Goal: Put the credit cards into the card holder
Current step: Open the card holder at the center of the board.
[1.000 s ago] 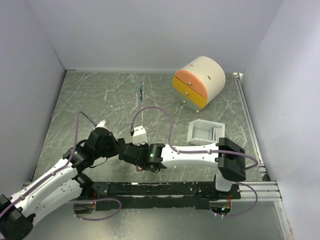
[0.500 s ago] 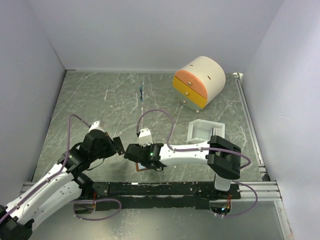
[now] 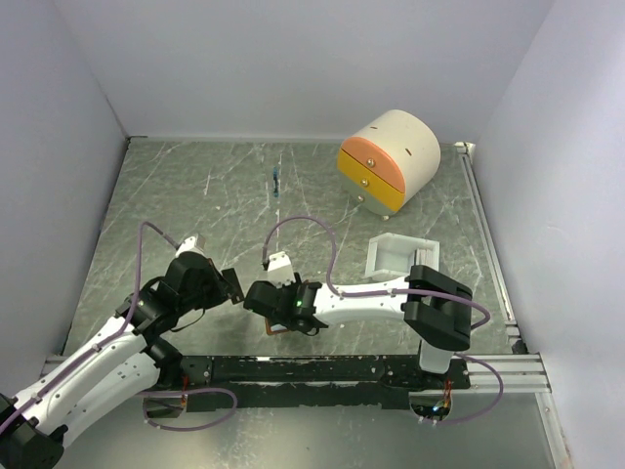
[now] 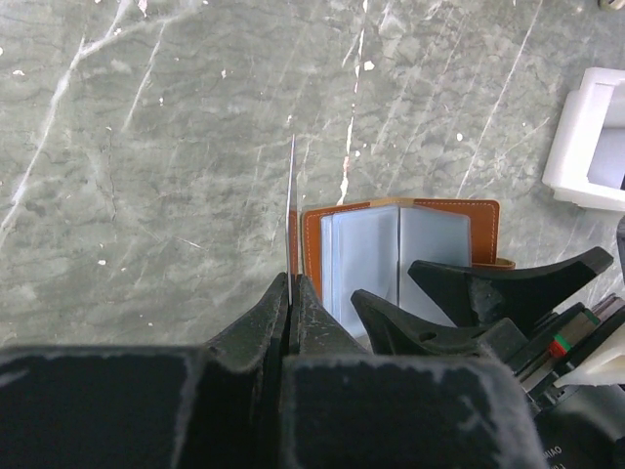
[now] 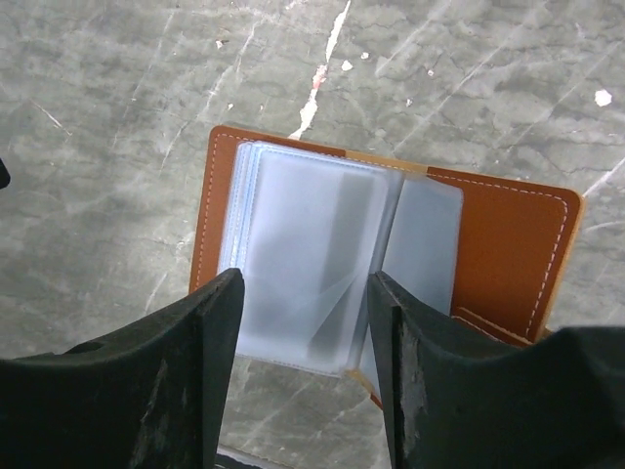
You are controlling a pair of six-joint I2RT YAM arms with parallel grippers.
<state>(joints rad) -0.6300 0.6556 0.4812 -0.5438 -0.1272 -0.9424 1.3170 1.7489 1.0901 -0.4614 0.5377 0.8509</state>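
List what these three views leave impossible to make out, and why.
Top view: card holder almost wholly hidden under the right arm.
Left wrist view: credit card shows only its edge; face unseen.
Left wrist view: white tray cut by the right edge.
Top view: blue item too small to identify.

— What's that round thing at the back?
— A cream box [image 3: 391, 159] with orange drawers, on the green counter [image 3: 186, 195].
— And in front of it?
— A white tray [image 3: 398, 256]. A tiny blue thing [image 3: 276, 182] lies left of the box.
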